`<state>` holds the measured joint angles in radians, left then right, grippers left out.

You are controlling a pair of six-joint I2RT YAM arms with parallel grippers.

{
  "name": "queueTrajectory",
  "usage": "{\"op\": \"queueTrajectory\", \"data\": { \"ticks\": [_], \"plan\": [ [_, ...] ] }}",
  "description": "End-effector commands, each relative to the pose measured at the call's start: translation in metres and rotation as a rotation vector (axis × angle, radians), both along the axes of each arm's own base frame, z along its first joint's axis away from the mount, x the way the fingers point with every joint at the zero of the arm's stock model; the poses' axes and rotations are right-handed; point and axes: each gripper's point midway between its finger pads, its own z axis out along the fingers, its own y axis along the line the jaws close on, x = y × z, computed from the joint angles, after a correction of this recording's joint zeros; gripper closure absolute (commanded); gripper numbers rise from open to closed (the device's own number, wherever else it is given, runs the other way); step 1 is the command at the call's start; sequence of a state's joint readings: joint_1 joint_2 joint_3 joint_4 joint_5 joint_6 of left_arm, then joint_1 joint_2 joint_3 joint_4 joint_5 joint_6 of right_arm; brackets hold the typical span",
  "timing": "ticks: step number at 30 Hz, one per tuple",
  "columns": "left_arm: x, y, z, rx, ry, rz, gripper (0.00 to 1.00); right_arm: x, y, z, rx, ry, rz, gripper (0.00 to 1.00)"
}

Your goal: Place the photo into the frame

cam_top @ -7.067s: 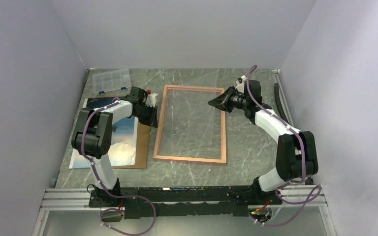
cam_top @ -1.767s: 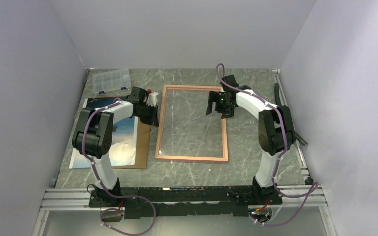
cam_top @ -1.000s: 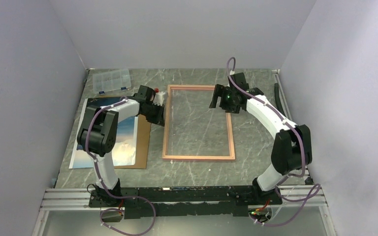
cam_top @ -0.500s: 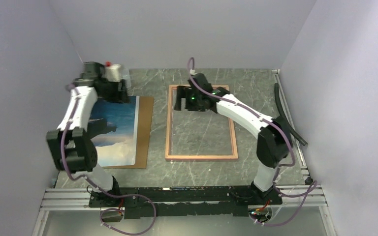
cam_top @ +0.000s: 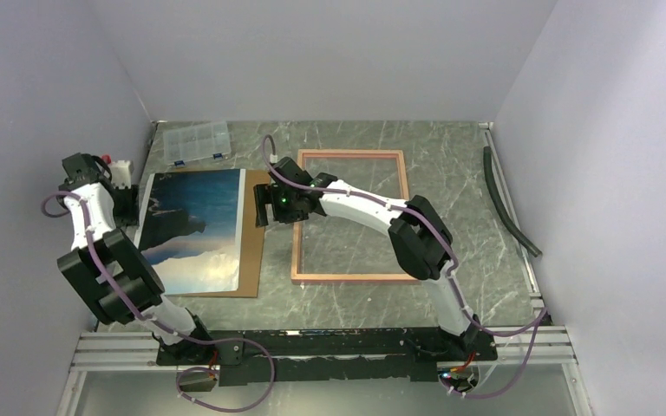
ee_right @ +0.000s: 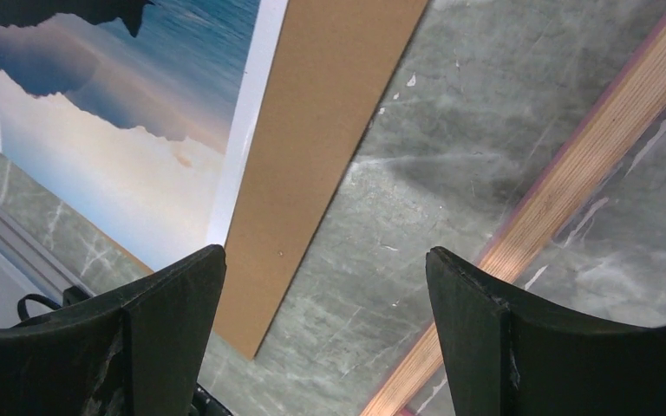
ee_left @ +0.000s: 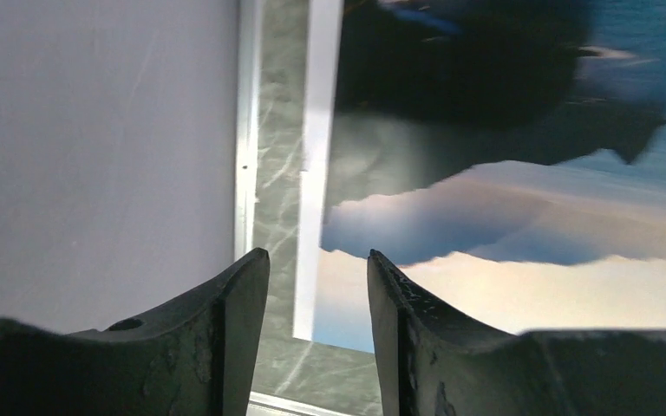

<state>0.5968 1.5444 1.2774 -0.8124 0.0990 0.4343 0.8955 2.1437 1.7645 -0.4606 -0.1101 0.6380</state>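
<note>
The photo (cam_top: 192,227) lies picture side up on a brown backing board (cam_top: 254,247) at the left of the table. The frame (cam_top: 353,277) lies flat to its right, tan wood side showing, with a clear sheet inside it. My left gripper (cam_top: 130,198) hovers at the photo's left edge beside the wall. In the left wrist view it (ee_left: 318,277) is open over the print's white border (ee_left: 316,173), with nothing between the fingers. My right gripper (cam_top: 264,206) hangs wide open and holding nothing (ee_right: 325,269) over the strip of table between the board (ee_right: 329,113) and the frame's left rail (ee_right: 590,173).
A clear plastic compartment box (cam_top: 195,141) sits at the back left. A black hose (cam_top: 507,204) runs along the right wall. Grey walls close in the table on three sides. The arms' mounting rail (cam_top: 312,347) lines the near edge.
The left gripper let go of the frame's left rail, opened and swung to the photo's left edge. The right arm swept from the frame's far right corner to its left side. The frame slid right.
</note>
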Motion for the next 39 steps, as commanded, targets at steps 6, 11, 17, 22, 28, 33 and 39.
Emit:
{"op": "queueTrajectory", "data": {
  "ticks": [6, 11, 17, 22, 28, 33, 39],
  "plan": [
    [0.006, 0.068, -0.035, 0.269, 0.033, 0.119, 0.51, 0.013, 0.016, 0.004, 0.058, -0.032, -0.01, 0.11],
    [0.013, 0.083, -0.062, 0.313, 0.043, 0.145, 0.55, 0.01, 0.019, -0.008, 0.05, -0.017, -0.008, 0.12],
    [0.02, 0.092, -0.087, 0.328, 0.056, 0.162, 0.57, 0.008, 0.02, -0.015, 0.051, -0.013, -0.007, 0.12],
    [0.025, 0.076, -0.108, 0.283, 0.073, 0.13, 0.57, 0.009, 0.023, -0.024, 0.05, 0.004, -0.011, 0.12],
    [0.024, 0.047, -0.125, 0.202, 0.093, 0.091, 0.56, 0.013, 0.026, -0.037, 0.041, 0.016, -0.025, 0.12],
    [0.019, 0.025, -0.132, 0.153, 0.109, 0.056, 0.56, 0.016, 0.027, -0.051, 0.035, 0.032, -0.028, 0.12],
    [0.014, 0.0, -0.132, 0.095, 0.122, 0.026, 0.55, 0.015, 0.03, -0.062, 0.046, 0.064, -0.025, 0.12]
  ]
}}
